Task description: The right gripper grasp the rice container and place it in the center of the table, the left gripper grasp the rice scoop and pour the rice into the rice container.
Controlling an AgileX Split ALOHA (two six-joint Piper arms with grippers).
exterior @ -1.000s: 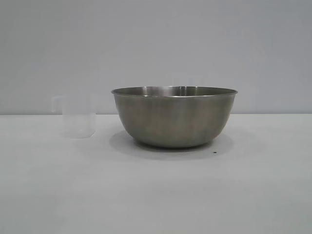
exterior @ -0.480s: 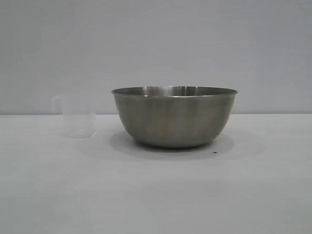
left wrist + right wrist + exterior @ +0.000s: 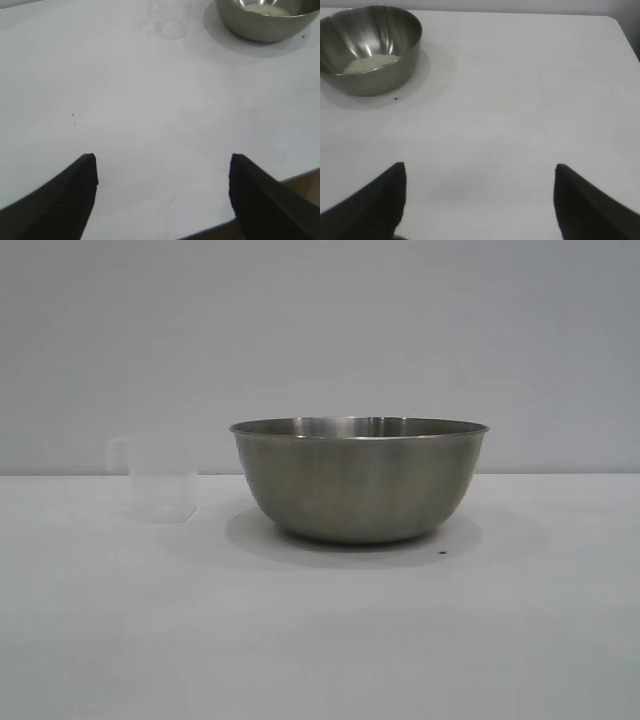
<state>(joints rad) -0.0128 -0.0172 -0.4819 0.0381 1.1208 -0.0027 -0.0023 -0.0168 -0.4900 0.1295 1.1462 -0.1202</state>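
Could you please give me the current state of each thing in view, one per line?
rice container: upright on the table, not held.
rice: a shallow layer in the container's bottom.
rice scoop: upright beside the container, apart from it, looks empty.
left tool: open, holding nothing, over bare table.
right tool: open, holding nothing, away from the container.
table: bears the container and scoop.

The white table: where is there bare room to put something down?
Most of the white table is bare: the whole front strip and the stretch right of the large steel bowl. The only tight spot is the gap between that bowl and the small translucent plastic cup.
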